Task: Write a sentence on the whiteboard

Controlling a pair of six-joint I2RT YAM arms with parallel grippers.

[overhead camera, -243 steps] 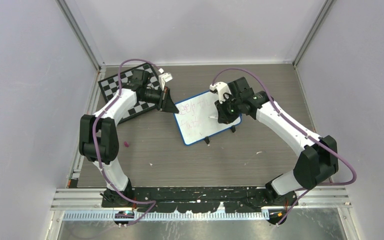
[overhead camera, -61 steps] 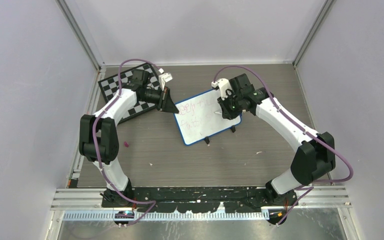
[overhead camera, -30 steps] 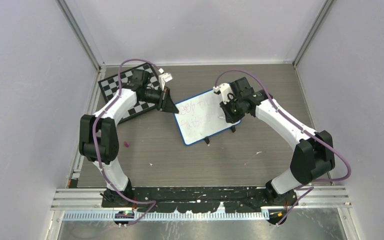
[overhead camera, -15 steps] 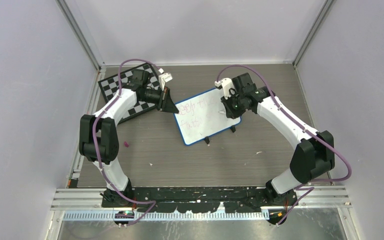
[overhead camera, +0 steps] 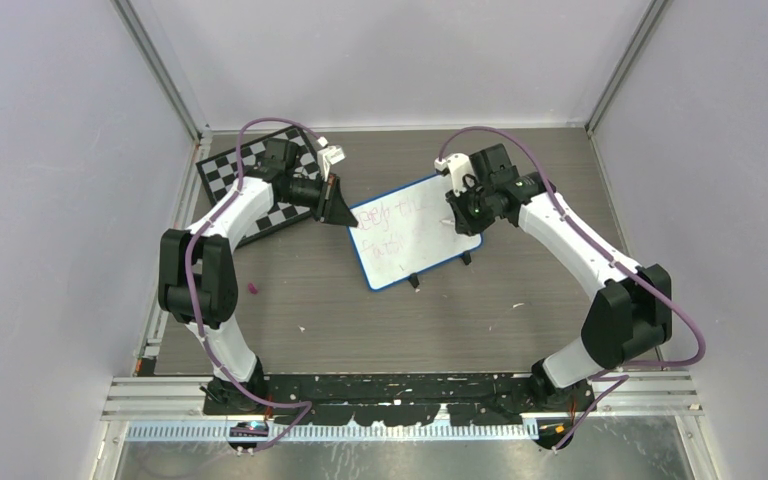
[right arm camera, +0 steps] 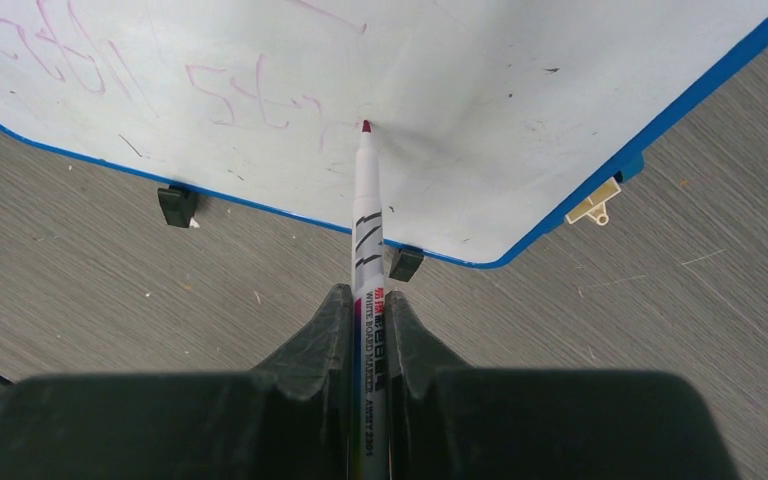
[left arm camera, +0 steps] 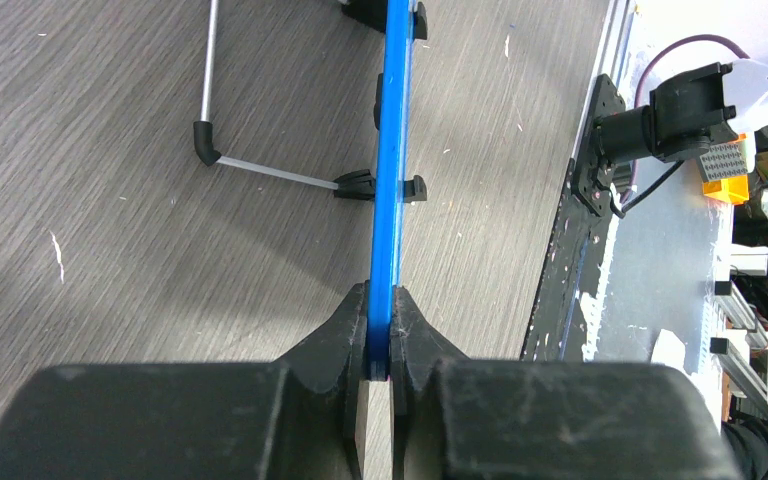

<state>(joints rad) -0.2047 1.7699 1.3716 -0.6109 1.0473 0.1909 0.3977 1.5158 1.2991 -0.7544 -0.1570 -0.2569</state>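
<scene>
The whiteboard (overhead camera: pixel 407 236), white with a thin blue frame, lies tilted at the table's middle. The sentence (overhead camera: pixel 392 222) runs across it in two lines of pinkish scribble, also seen as pink strokes (right arm camera: pixel 245 95) in the right wrist view. My left gripper (overhead camera: pixel 343 215) is shut on the board's blue edge (left arm camera: pixel 392 190) at its left corner. A white marker with a red tip (right arm camera: pixel 366 200) sits in my right gripper (overhead camera: pixel 457 217), which is shut on it. The tip rests at the board's surface near its right end, just right of the last strokes.
A black-and-white chessboard (overhead camera: pixel 230 170) lies at the back left under my left arm. The whiteboard's wire stand (left arm camera: pixel 260 165) and small black feet (right arm camera: pixel 177 205) stick out below it. A small pink scrap (overhead camera: pixel 253 289) and white flecks lie on the wood table.
My right gripper with the marker has moved right and toward the back along the board. The left gripper and board have stayed still.
</scene>
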